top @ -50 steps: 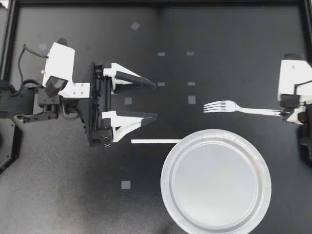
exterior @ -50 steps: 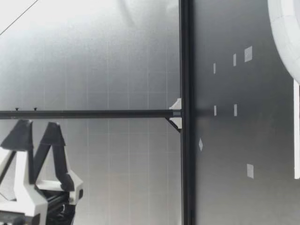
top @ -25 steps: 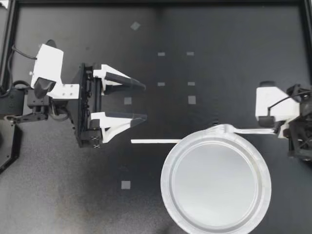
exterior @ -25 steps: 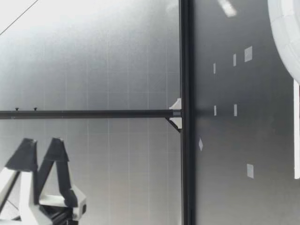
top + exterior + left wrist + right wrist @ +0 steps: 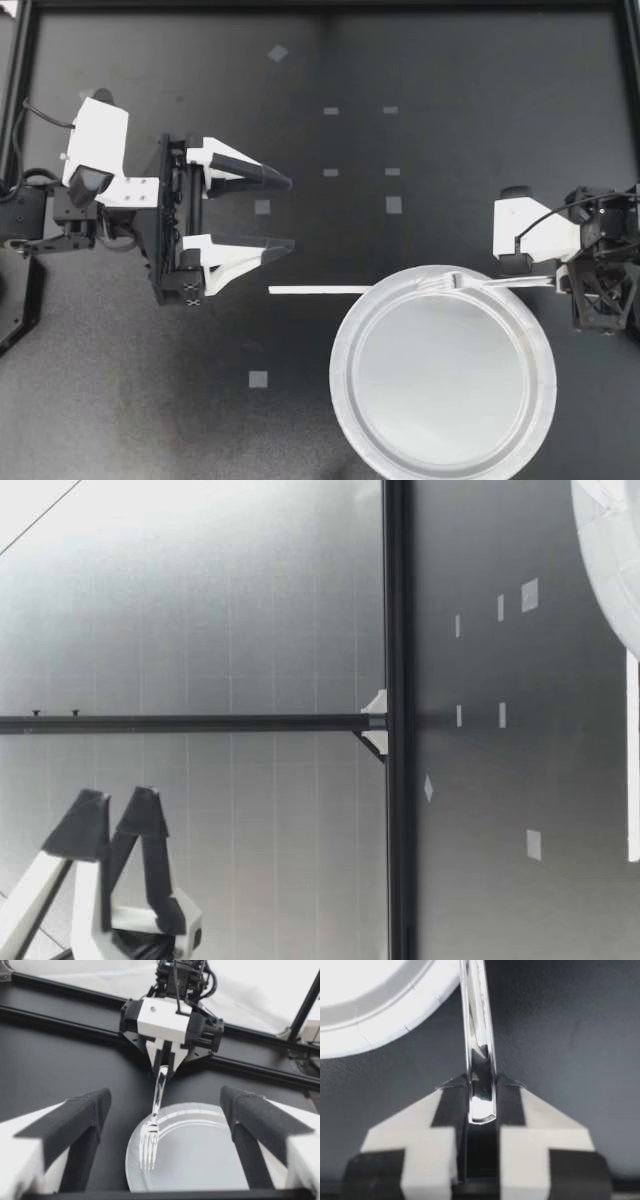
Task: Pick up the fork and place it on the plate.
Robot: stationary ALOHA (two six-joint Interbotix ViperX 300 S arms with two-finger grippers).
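Most of the carrying looks done, and I judge the step in hand to be the placing itself. The shiny silver fork point(image 5: 470, 284) is pinched by the end of its handle between my right jaws, which are closed tight on it from both sides, as the right wrist view shows point(image 5: 477, 1035). It reaches out level from them toward the middle of the black bench point(image 5: 450, 90). Its tines lie over the rim of the round white paper plate point(image 5: 340, 370), on the side of the plate farthest from the low camera. The rest of the handle hangs over bare bench just outside that rim. I cannot tell whether the tines touch the plate. From the left wrist view the fork point(image 5: 152, 1130) slopes gently down onto the plate point(image 5: 200, 1155). The plate sits on the right half of the bench, against the edge where the low camera stands. My left jaws are spread wide and empty, raised over the left half of the bench and aimed level across the bench. Next, I think, the right arm will soon part its jaws with the fork about where it is. Let go here, and the fork might tip off the rim.
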